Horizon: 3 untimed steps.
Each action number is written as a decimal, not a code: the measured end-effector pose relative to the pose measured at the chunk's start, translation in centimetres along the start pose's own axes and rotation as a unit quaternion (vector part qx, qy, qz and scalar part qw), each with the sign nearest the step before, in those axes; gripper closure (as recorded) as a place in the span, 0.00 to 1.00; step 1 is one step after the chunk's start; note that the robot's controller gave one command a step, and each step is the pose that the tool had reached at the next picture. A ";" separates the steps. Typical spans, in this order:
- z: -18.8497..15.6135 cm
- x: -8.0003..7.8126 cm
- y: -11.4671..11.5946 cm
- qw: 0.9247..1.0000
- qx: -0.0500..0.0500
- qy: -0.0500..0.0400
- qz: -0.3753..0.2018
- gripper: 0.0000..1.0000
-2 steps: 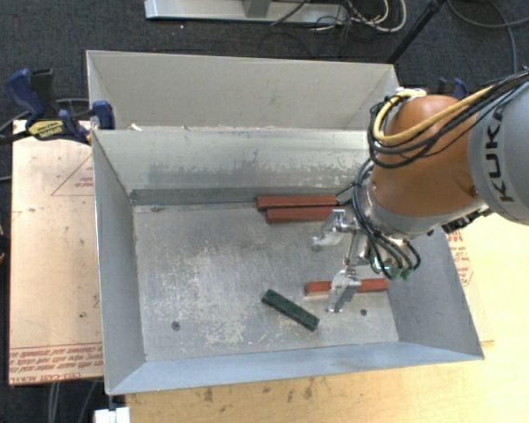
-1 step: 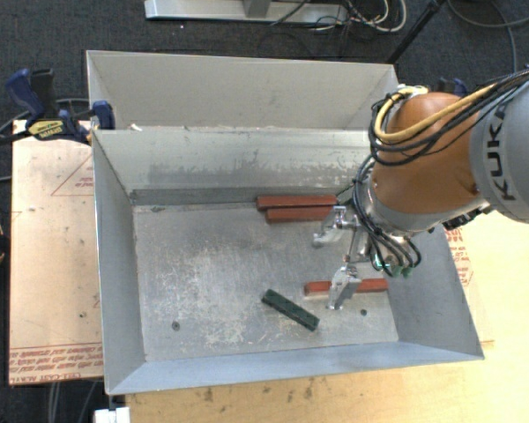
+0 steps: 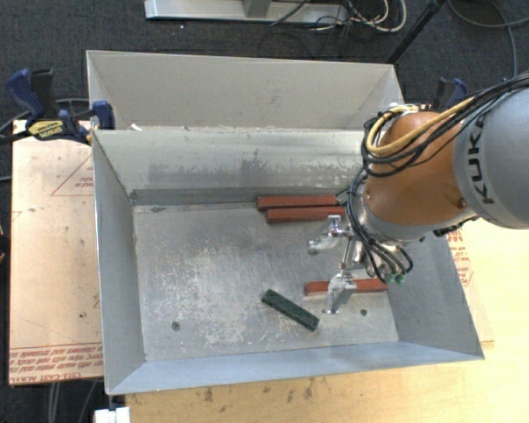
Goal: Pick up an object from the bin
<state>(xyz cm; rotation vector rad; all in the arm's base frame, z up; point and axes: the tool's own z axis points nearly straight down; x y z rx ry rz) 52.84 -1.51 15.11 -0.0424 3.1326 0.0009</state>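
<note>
I see end effector [image 3: 331,271] released, low over small red bar [image 3: 319,287] just beside green bar [image 3: 291,310]; nothing grasped yet.

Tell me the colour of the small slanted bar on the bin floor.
Dark green, almost black; the bar shows best in the camera view.

We read the black capitals "KUK" running up the grey casing of the robot arm [image 3: 504,139], which sits at the right side of the bin [image 3: 113,236]. They are the start of the maker's name. We cannot make out its last letter.
</note>
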 end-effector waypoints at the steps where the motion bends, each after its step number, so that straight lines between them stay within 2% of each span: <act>1: 7.4 1.1 -1.8 1.000 0.000 -0.005 0.000 1.00; 2: 7.4 1.1 -1.8 1.000 0.000 -0.005 0.000 1.00; 3: -9.2 1.3 -2.5 0.999 0.000 0.000 0.040 1.00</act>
